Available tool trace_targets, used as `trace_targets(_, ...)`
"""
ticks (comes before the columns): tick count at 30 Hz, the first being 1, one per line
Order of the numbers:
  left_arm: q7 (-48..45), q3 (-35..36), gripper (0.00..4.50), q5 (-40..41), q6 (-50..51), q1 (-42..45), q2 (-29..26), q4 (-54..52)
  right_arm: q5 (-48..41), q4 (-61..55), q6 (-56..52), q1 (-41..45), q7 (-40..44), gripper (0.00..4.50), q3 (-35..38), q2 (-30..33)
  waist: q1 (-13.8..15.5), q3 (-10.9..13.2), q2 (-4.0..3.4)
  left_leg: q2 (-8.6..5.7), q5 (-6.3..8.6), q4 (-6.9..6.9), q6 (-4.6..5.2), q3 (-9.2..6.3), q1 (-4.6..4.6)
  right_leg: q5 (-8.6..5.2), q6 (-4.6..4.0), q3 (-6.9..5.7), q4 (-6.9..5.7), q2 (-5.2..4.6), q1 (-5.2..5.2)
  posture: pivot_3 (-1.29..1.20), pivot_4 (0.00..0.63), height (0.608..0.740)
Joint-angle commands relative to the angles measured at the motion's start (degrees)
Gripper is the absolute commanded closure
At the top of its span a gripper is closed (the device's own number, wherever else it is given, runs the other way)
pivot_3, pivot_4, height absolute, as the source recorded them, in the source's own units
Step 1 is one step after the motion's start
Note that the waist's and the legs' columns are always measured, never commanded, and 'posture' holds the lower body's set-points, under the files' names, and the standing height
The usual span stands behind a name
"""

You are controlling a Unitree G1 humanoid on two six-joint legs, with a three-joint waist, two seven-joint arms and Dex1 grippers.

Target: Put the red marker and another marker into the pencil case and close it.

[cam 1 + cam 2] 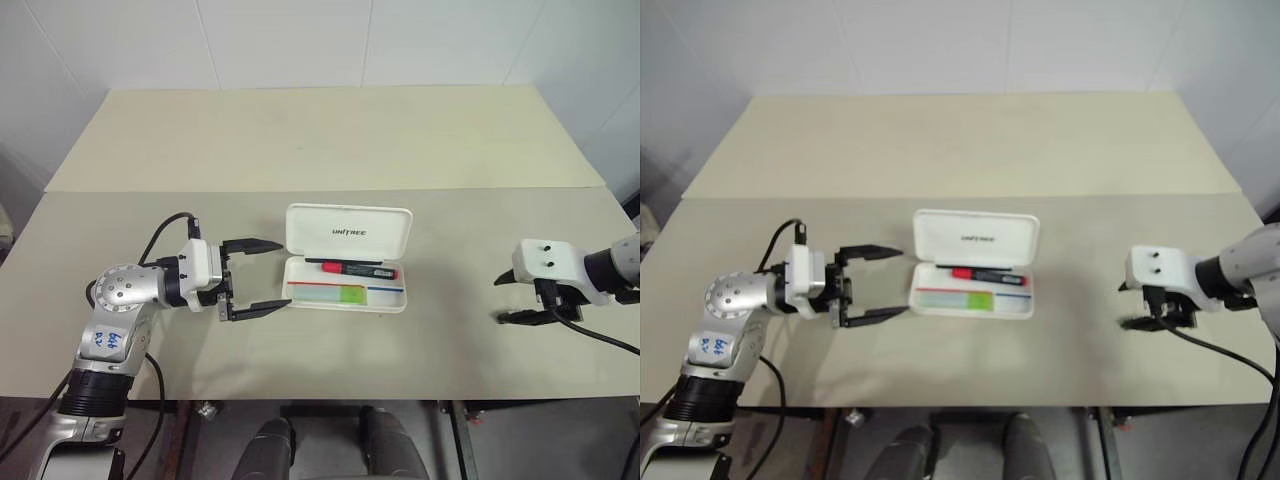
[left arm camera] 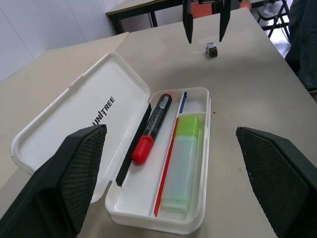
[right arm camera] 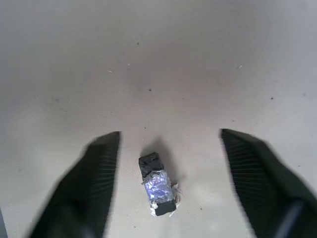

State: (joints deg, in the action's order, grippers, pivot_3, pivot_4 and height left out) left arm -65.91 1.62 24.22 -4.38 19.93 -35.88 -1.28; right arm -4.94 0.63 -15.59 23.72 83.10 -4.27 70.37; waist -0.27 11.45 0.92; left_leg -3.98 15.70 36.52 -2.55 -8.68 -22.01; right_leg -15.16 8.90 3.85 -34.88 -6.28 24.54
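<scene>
The pencil case (image 1: 346, 268) lies open mid-tabletop (image 1: 450, 340), lid back toward twelve o'clock, with the red marker (image 1: 358, 270) and the yellow-green marker (image 2: 182, 166) side by side inside. My left gripper (image 1: 255, 279), fingers wide apart and empty, sits just at its nine o'clock. At three o'clock, well apart, my right gripper (image 3: 168, 173) hangs spread over a small foil-wrapped bit (image 3: 157, 190).

We count 1 case (image 1: 345, 236), lid up. Inside: 2 markers, i.e. 1 red marker (image 1: 358, 270) and 1 yellow-green marker (image 2: 184, 163). We count 1 small foil-wrapped bit (image 3: 157, 191) on the table (image 1: 320, 140). Grippers: 2, i.e. 1 left gripper (image 1: 264, 277), 1 right gripper (image 1: 512, 297).
</scene>
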Motion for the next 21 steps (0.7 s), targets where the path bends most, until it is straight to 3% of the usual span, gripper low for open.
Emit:
trace_targets(1,0.16,0.1,0.0,-0.34,-0.99,1.03,0.54,-0.21,2.41,1.1,3.1,-0.98,1.02,0.6,-0.6,2.5,0.07,0.0,0.0,0.0,0.0,0.0,0.0,0.0,0.0,0.0,0.0,0.0,0.0,0.0,0.0,0.0,0.15,0.74)
trace_targets(14,1.23,1.0,0.0,-0.35,-0.65,-0.15,0.37,-1.49,10.77,9.48,9.7,4.04,2.26,0.6,-9.41,-0.73,-0.15,0.0,0.0,0.0,-0.01,0.01,-0.02,0.01,0.01,0.01,-0.01,0.0,-0.05,0.01,0.01,0.0,0.15,0.74)
trace_targets(18,1.74,1.26,0.0,-0.33,-0.58,-0.89,0.09,-2.19,11.2,10.74,10.12,5.29,3.47,1.43,-10.05,-1.6,-0.02,0.0,0.0,0.0,-0.01,0.03,-0.02,0.01,0.02,0.01,-0.01,0.01,-0.06,0.0,0.0,0.0,0.15,0.74)
trace_targets(21,2.04,1.42,0.0,-0.22,-0.5,-1.33,-0.09,-2.66,11.16,10.8,9.91,5.84,3.81,2.52,-9.96,-1.91,0.04,0.0,0.0,0.0,-0.01,0.02,-0.02,0.0,0.01,0.01,-0.01,0.01,-0.05,0.01,0.01,0.0,0.15,0.74)
